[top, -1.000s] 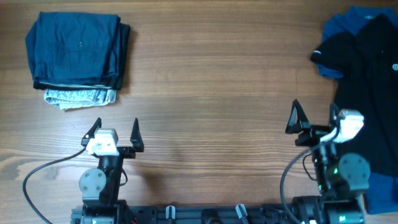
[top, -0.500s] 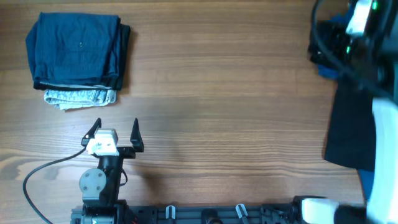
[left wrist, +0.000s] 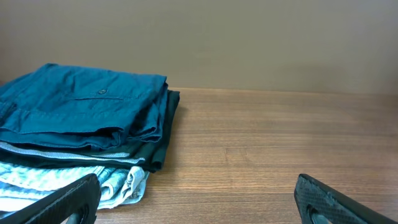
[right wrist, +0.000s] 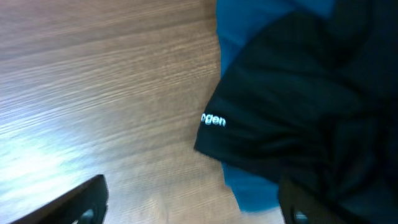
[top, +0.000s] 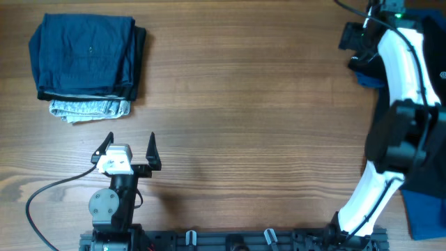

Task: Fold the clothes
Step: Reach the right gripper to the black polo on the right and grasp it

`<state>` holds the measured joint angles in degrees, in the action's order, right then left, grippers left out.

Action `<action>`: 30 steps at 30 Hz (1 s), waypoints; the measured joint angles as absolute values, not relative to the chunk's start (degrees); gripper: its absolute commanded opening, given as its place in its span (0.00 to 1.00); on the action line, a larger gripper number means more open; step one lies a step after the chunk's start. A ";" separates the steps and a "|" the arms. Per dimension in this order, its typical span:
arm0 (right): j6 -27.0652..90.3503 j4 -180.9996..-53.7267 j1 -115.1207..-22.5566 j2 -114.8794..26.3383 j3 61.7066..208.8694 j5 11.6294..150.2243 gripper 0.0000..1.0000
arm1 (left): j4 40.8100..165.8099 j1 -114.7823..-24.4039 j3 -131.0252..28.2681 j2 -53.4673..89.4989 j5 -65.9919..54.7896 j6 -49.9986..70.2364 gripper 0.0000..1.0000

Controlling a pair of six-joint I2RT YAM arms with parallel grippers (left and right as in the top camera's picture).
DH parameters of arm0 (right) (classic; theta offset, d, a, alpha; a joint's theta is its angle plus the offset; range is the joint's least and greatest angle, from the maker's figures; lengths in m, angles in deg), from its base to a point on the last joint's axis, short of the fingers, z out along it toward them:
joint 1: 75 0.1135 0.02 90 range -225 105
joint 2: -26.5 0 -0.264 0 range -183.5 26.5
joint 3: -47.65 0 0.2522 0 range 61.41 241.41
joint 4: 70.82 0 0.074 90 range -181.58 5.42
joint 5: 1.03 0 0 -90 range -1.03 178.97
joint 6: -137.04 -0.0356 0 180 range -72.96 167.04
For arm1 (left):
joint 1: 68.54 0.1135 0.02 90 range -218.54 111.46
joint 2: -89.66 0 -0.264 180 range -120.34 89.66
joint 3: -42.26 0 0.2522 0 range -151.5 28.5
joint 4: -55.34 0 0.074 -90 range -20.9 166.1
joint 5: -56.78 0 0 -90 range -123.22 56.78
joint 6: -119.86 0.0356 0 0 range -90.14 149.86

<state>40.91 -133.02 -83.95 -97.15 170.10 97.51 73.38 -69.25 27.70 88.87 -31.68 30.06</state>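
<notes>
Overhead: the counter [top: 265,104] carries a neatly folded stack [top: 83,59] at the upper left, a dark blue garment lying over a paler one. The left fingers [top: 152,148] sit at the lower left, close to their arm's base. They are spread apart and hold nothing, probably parked because the work is on the other side. The right arm [top: 401,63] stretches from the lower right up to the upper right corner. It brings the right fingers [top: 354,36] to the left edge of the unfolded clothes. There the black polo shirt [top: 435,52] lies along the right edge of the frame, on top of the blue shirt [top: 424,216], which shows at the lower right. This view does not show how the right fingers stand.

Left wrist: the left fingers [left wrist: 339,202] frame the bottom corners, wide apart with only wood between them. The folded stack [left wrist: 81,118] rests at the left, well apart from them.

Right wrist: the right fingers [right wrist: 74,202] are spread wide and empty, hovering over the counter [right wrist: 93,81] just beside the clothes. A sleeve of the black polo shirt [right wrist: 292,112], hemmed with small white lettering [right wrist: 213,120], fills the right half. The blue shirt [right wrist: 249,186] peeks out beneath it. The fingers seem posed to take that sleeve edge, likely so the polo can be drawn onto bare wood and spread for folding.
</notes>
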 measured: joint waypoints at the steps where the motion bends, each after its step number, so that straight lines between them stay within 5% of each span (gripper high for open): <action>1: 40.93 -130.88 -83.95 -99.36 170.10 97.90 0.83 | 73.38 -69.25 27.70 88.87 -31.70 30.06 1.00; 14: 41.72 -127.54 -86.31 -109.68 170.10 98.47 0.63 | 73.36 -69.25 27.70 88.87 -31.70 30.06 1.00; 20: 39.62 -129.96 -86.31 -109.81 170.31 98.66 0.19 | 73.38 -69.25 27.70 88.87 -31.68 30.06 1.00; 21: 39.66 -130.16 -86.31 -109.81 170.31 98.95 0.04 | 73.36 -69.25 27.70 88.87 -31.68 30.06 1.00; 30: 39.60 -130.49 -86.49 -109.26 170.82 99.52 0.04 | 73.36 -69.25 27.70 88.87 -31.68 30.06 1.00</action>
<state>39.60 -130.49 -86.49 -109.26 170.82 99.52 73.36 -69.25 27.70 88.87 -31.68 30.06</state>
